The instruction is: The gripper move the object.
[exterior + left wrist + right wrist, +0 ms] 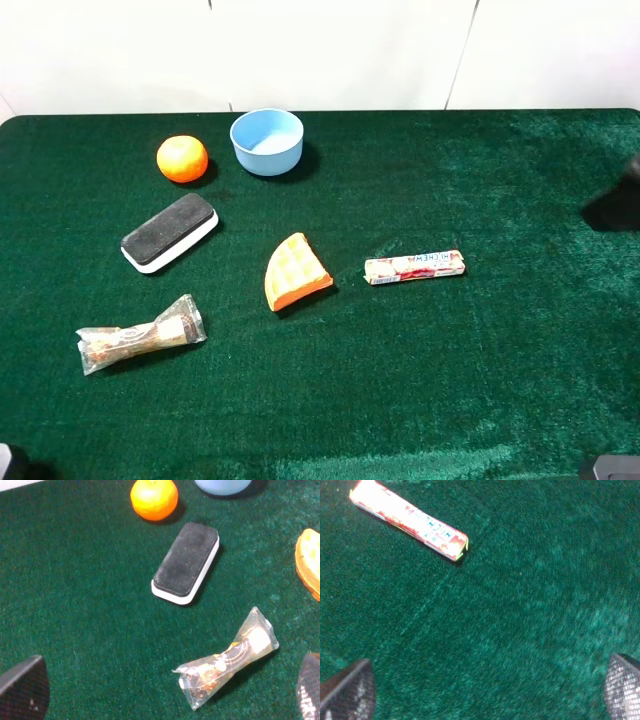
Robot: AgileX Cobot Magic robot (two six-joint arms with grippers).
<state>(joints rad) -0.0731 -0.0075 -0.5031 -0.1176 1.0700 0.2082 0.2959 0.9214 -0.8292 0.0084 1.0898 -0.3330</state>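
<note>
Dark green velvety cloth (420,380) covers the table, with a white wall behind. Near the front left edge lies the small oblong snack bar in crinkly clear plastic wrapper (140,335), flat and untouched. A black-topped white eraser block (169,232), a round orange fruit (182,158) and a light blue bowl (267,141) sit further back. An orange waffle wedge (295,272) and a pink-white printed candy stick (414,266) occupy the centre. The left gripper (170,692) is spread wide, clear of the bar. The right gripper (490,690) is also spread wide, holding nothing.
</note>
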